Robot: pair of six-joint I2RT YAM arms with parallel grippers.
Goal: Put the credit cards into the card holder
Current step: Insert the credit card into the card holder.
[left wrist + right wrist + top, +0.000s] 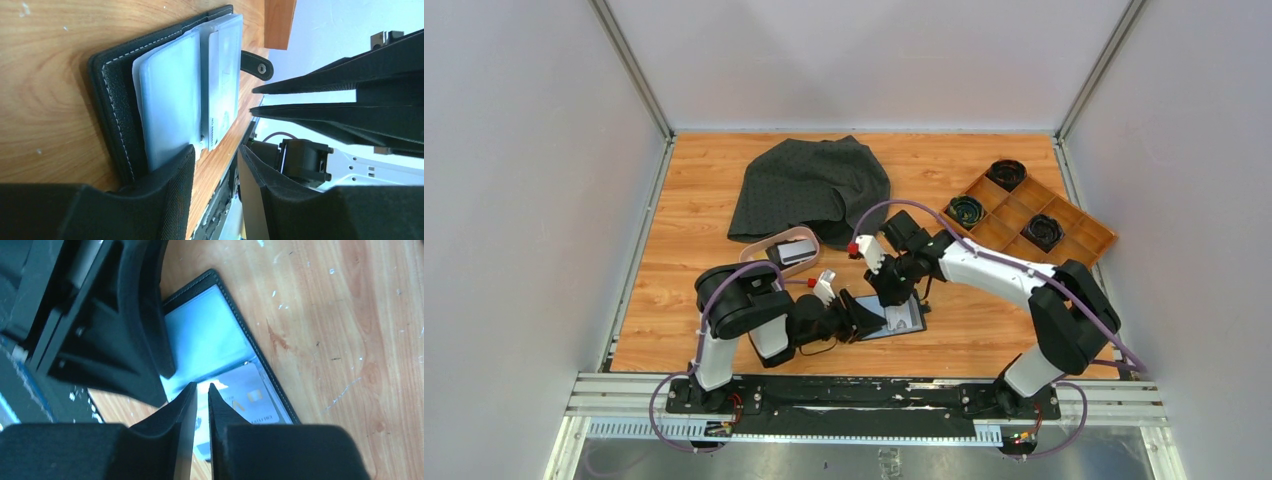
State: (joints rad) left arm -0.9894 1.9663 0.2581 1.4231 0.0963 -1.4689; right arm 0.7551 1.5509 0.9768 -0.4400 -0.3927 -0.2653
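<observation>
The card holder [904, 322] lies open on the table, a black wallet with greyish-blue pockets [167, 100]. A grey credit card [222, 90] sits partly in its far pocket, one end sticking out; it also shows in the right wrist view [255, 395]. My left gripper [215, 165] is open, one finger [170, 190] resting on the holder's near edge. My right gripper [200, 390] points down at that card with its jaws almost together and nothing seen between them. More cards [796, 251] lie in the pink dish [812, 240].
A dark grey cloth [814, 185] lies at the back, touching the pink dish. A wooden compartment tray [1084, 235] with dark round items stands at the right. The two grippers [874, 305] are close together over the holder.
</observation>
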